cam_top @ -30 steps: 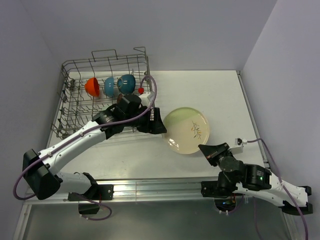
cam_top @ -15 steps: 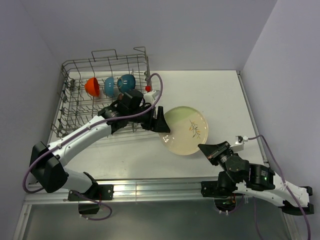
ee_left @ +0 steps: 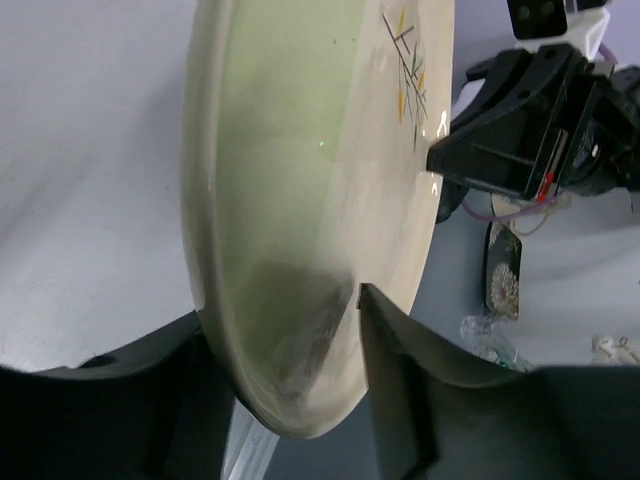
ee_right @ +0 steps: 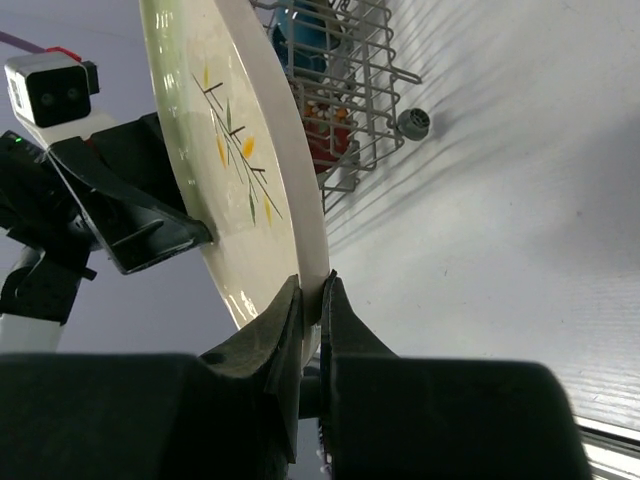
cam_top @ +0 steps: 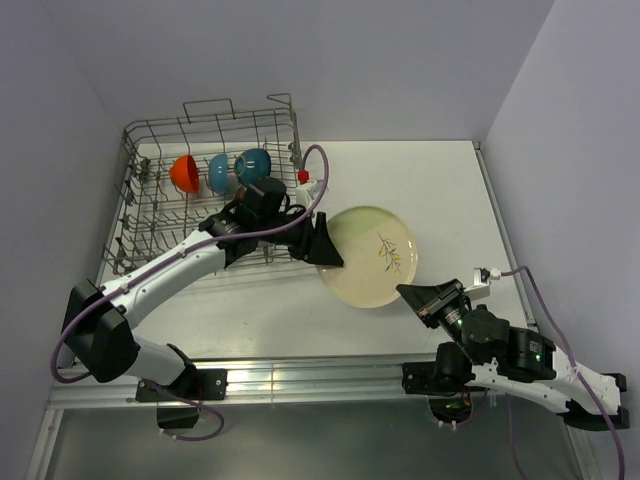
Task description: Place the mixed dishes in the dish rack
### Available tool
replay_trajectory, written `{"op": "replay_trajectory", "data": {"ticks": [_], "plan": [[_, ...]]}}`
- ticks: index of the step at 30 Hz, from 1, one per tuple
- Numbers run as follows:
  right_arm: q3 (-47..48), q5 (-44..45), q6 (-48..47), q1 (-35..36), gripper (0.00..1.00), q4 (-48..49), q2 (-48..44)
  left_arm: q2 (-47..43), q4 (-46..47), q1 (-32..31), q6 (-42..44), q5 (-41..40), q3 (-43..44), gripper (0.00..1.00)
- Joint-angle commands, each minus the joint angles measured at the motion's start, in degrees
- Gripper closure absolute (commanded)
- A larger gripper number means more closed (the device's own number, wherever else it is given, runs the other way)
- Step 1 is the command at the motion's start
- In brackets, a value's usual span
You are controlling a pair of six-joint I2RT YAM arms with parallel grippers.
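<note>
Top external: orange bowl (cam_top: 183,173), blue bowl (cam_top: 218,174) and teal bowl (cam_top: 253,165) are in your dish rack (cam_top: 128,190); cream plate (cam_top: 375,260) hangs at its 4 o'clock, right gripper (cam_top: 403,292) clamped on its rim, left gripper (cam_top: 328,254) straddling it, grip unclear.

Left arm (cam_top: 165,272) and right arm (cam_top: 560,385): white link shells between black joint housings. Each carries a black wedge-shaped gripper (left gripper (cam_top: 328,243), right gripper (cam_top: 408,293)), a looping purple cable (cam_top: 322,160) and a small white wrist camera (cam_top: 488,273); a green light (cam_top: 537,352) marks the right arm.
</note>
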Motion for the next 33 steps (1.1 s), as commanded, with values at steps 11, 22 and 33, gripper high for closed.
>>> {"op": "replay_trajectory", "data": {"ticks": [11,22,33], "plan": [[8.3,1.2,-5.15,-0.16,0.06,14.69,4.4,-13.1,2.87,6.43,-5.07,-3.57,-1.56,1.0],[15.26,4.98,-4.44,-0.16,0.0,2.11,18.82,-23.11,-28.95,24.7,2.03,-67.35,9.25,1.0],[15.25,7.01,-10.24,-0.25,0.0,6.15,21.1,-31.48,-15.33,30.35,3.45,-41.38,6.52,1.0]]}}
